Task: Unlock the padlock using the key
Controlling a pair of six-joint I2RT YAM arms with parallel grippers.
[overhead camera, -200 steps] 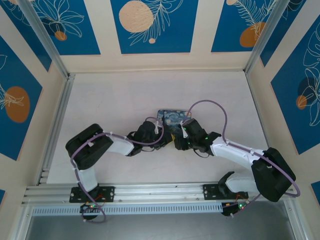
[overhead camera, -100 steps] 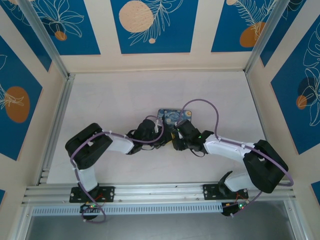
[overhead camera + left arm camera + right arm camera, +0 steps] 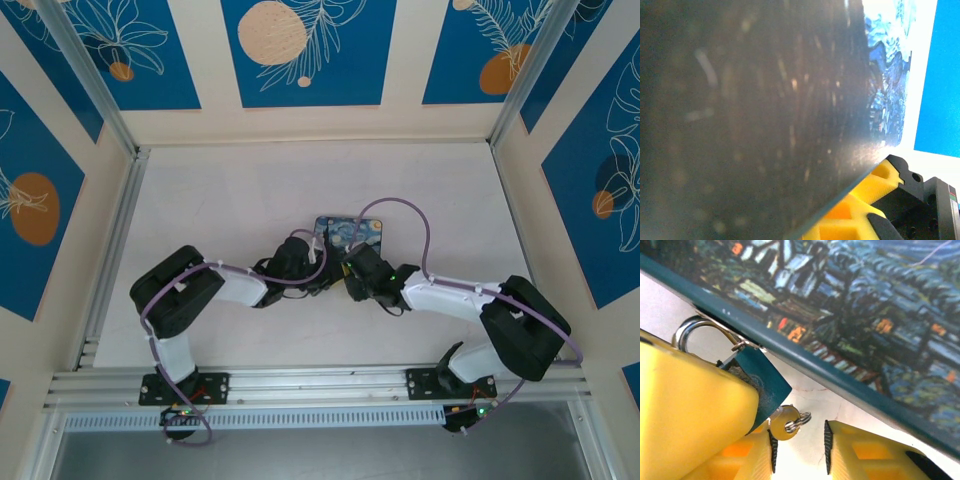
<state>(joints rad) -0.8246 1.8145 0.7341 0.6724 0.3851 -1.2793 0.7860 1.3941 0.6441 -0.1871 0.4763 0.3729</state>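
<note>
Right arm's on the move: since a second ago its elbow has swung in toward the middle, the purple cable (image 3: 426, 245) loop has pulled tighter, and the right gripper (image 3: 350, 270) has slid left to sit just beside the left gripper (image 3: 322, 272). The left arm hasn't budged. Both meet at the near edge of the dark blue rounded-rectangular box (image 3: 352, 230), lying flat on the white table (image 3: 220, 200), same spot as before. Up close from the right wrist, the box's face is a printed swirly night painting: blue-green strokes, little houses with orange-lit windows, a thick dark teal rim. At that rim the silvery metal shackle (image 3: 687, 330) loops out, and the small dark teal padlock body sits by it, tucked under a big yellow finger (image 3: 695, 410) coming in from the left. Poking out below that body is the tiny key (image 3: 782, 424), a pale yellowish round head with a small silver split ring (image 3: 799, 421) through it. Right gripper (image 3: 800, 450): jaws partly apart, the serrated yellow pads (image 3: 845, 460) with bare table showing between them, the key's head just off the tip of the left-hand pad, nothing pinched. Left gripper is closed right down; what it has hold of, I can't tell. From the left wrist, a dark blurred surface (image 3: 750, 120) sits against the lens, with the box's print showing past its edge.
</note>
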